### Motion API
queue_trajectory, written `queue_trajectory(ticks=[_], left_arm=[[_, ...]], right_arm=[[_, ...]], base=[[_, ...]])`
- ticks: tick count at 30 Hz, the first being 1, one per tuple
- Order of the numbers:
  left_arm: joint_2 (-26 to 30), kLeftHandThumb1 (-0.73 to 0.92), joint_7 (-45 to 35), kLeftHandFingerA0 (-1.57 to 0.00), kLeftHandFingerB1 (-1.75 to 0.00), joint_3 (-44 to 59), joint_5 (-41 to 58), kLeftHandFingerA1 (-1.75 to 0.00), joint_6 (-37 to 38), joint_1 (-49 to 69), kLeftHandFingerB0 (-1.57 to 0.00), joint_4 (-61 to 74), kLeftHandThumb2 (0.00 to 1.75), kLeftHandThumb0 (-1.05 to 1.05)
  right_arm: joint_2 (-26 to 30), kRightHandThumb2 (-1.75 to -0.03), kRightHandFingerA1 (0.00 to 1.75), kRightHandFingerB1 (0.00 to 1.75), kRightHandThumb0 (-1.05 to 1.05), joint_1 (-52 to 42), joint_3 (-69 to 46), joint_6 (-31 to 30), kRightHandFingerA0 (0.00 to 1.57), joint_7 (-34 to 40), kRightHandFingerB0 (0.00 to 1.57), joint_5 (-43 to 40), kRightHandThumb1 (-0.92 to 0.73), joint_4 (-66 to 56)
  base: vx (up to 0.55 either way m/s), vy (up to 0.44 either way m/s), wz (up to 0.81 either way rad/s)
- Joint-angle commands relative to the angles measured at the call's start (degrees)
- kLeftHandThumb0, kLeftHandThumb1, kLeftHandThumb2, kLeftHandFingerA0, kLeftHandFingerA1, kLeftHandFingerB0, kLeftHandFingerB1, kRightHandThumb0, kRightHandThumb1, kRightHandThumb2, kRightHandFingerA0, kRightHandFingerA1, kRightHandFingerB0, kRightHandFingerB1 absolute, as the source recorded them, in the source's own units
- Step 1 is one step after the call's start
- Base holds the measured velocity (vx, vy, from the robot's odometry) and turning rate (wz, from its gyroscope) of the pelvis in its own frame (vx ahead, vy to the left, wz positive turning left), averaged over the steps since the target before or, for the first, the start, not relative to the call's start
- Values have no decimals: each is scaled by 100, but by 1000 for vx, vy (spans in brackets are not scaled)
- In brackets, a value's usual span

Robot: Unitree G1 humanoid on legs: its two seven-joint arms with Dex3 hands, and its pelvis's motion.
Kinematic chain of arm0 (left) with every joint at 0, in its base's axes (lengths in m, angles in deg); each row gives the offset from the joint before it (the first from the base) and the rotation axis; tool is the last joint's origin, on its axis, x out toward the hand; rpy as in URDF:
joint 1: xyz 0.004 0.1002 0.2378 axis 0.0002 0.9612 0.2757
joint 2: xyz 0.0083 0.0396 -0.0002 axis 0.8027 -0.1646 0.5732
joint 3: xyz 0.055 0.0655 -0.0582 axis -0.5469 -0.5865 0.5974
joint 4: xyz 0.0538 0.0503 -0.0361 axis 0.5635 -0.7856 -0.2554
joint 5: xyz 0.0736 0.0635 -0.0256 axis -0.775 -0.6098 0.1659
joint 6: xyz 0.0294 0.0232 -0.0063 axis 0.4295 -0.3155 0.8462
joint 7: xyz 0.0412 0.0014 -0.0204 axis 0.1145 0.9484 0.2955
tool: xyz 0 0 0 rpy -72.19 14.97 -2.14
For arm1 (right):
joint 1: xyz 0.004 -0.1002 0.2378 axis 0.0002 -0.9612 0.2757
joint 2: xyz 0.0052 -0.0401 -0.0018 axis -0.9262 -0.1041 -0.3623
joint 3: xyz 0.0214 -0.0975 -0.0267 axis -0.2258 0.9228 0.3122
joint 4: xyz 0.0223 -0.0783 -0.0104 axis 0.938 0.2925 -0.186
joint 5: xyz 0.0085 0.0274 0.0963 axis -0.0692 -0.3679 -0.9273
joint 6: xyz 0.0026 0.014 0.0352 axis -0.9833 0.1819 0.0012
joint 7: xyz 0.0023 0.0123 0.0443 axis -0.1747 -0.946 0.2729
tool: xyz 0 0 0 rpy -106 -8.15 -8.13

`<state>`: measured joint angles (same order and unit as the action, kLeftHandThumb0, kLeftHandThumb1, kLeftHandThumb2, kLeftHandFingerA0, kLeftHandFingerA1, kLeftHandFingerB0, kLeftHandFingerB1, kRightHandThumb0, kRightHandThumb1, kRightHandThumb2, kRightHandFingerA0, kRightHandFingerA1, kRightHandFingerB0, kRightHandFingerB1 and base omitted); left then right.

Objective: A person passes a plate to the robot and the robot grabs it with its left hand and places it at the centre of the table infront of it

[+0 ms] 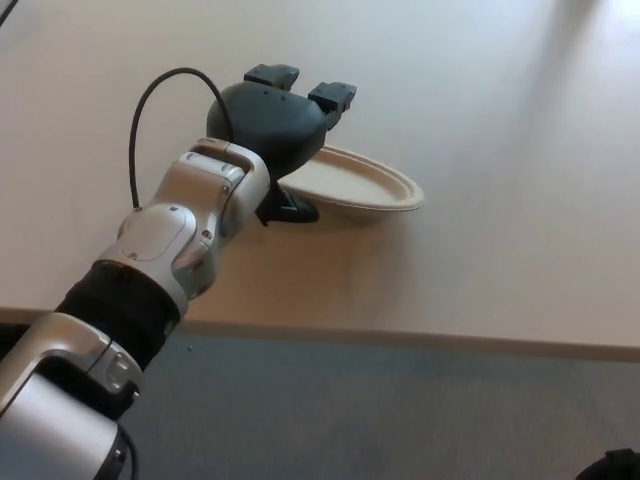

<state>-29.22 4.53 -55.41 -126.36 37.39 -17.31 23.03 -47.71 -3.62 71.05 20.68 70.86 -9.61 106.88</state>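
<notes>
A beige paper plate [355, 182] lies on the light table [480, 250], tilted so its left rim sits under my left hand [270, 130]. That hand is open: two fingers [334, 97] stick up clear above the plate, and the thumb [295, 210] lies by the plate's near edge. The left forearm comes in from the lower left. Only a small black part [612, 466] shows in the bottom right corner; it looks like my right hand.
The table's front edge [420, 340] runs across the lower picture, with grey floor [380, 420] below it. A black cable [150, 110] loops from my left wrist over the table.
</notes>
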Motion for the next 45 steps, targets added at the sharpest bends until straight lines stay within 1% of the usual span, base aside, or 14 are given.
queue_trajectory(ticks=[1, 3, 4, 5, 14, 15, 22, 24, 25, 35, 36, 39, 43, 45], left_arm=[[-114, 39, -3307, 0, 0, 1502, 2764, 0, -1024, -397, 0, 7, 84, -73], [-148, 38, -3552, 0, -1, 1774, 3111, 0, -1116, -465, 0, -96, 84, -72], [-219, 42, -3649, 0, -4, 2144, 3522, -6, -1370, -438, 0, -43, 87, -79], [-266, 44, -3722, 0, 0, 2378, 3778, -7, -1533, -401, 0, 3, 87, -81], [-513, 59, -4310, -1, -19, 3595, 5017, -26, -2185, -281, 0, -185, 64, -92], [-551, 48, -4314, 0, -14, 3751, 5146, -17, -2384, -297, 0, -176, 91, -80], [-659, 53, -4062, 0, -5, 4108, 5200, -2, -2651, -383, 0, -186, 91, -89], [-653, 47, -3926, 0, -4, 4076, 5084, -9, -2443, -239, 0, -2, 76, -89], [-654, 48, -3867, 0, -2, 4030, 5002, -13, -2299, -176, 0, 70, 76, -91], [-588, 44, -3358, 0, -11, 3059, 4360, -9, -987, 1938, 0, 4032, 87, -77], [-513, 42, -3408, 0, -14, 3030, 4431, -10, -973, 2394, 0, 4789, 87, -76], [-340, 43, -3475, 0, -11, 3140, 4687, -10, -904, 3621, 0, 6418, 89, -78], [-237, 59, -3597, 0, -17, 3537, 5243, -22, -375, 5030, 0, 7438, 63, -86], [-184, 45, -3598, 0, -12, 3650, 5249, -17, -222, 5471, 0, 7750, 89, -78]], right_arm=[[120, -67, 60, 49, -77, 97, 73, -76, 48, -63, 39, 106, -80, 28], [129, -65, 59, 49, -76, 100, 94, -68, 47, -68, 42, 124, -83, 21], [151, -101, 64, 58, -78, 101, 143, -46, 43, -68, 39, 173, -64, 2], [162, -65, 59, 49, -76, 102, 174, -23, 46, -60, 42, 203, -85, -2], [159, -66, 58, 47, -76, 80, 109, -71, 48, -141, 39, 86, -81, -64], [166, -66, 58, 47, -76, 88, 126, -47, 48, -124, 38, 106, -83, -68], [155, -66, 57, 47, -75, 163, 92, -64, 49, -153, 39, 57, -82, -29], [137, -100, 63, 57, -77, 193, 68, -87, 44, -200, 39, 21, -64, -31], [138, -65, 57, 48, -75, 196, 72, -82, 49, -192, 44, 27, -83, -22], [128, -66, 61, 49, -79, 213, 1, -101, 48, -270, 38, -64, -81, -39], [139, -101, 64, 57, -77, 215, 19, -84, 45, -257, 38, -39, -64, -20], [141, -102, 64, 58, -79, 211, 113, -29, 44, -200, 39, 68, -64, 62], [114, -67, 59, 48, -78, 132, 203, -18, 48, -126, 39, 159, -83, 92], [105, -66, 60, 49, -77, 98, 216, -19, 48, -113, 39, 167, -83, 95]], base=[[0, 0, 0], [0, 0, 0], [0, 0, 0], [0, 0, 0], [0, 0, 0], [0, 0, 0], [0, 0, 0], [0, 0, 0], [0, 0, 0], [0, 0, 0], [0, 0, 0], [0, 0, 0], [0, 0, 0], [0, 0, 0]])
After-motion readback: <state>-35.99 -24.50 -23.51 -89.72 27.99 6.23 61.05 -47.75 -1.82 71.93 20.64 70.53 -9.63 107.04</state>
